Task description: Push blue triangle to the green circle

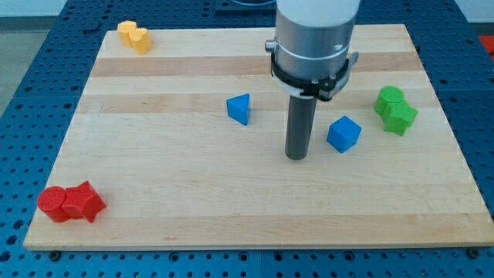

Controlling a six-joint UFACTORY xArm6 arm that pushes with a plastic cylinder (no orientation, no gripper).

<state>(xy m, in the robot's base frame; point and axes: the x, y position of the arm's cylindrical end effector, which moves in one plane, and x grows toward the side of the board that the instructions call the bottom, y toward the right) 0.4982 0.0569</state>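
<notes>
The blue triangle (239,108) lies near the middle of the wooden board. The green circle (389,99) sits at the view's right, touching a green star-shaped block (400,117) just below it. My tip (296,157) rests on the board to the right of and a little below the blue triangle, apart from it. A blue cube (343,133) lies just to the right of my tip, between it and the green blocks.
Two yellow blocks (133,36) sit at the board's top left corner. A red circle (53,203) and a red star-shaped block (83,202) sit at the bottom left. The board (193,193) lies on a blue perforated table.
</notes>
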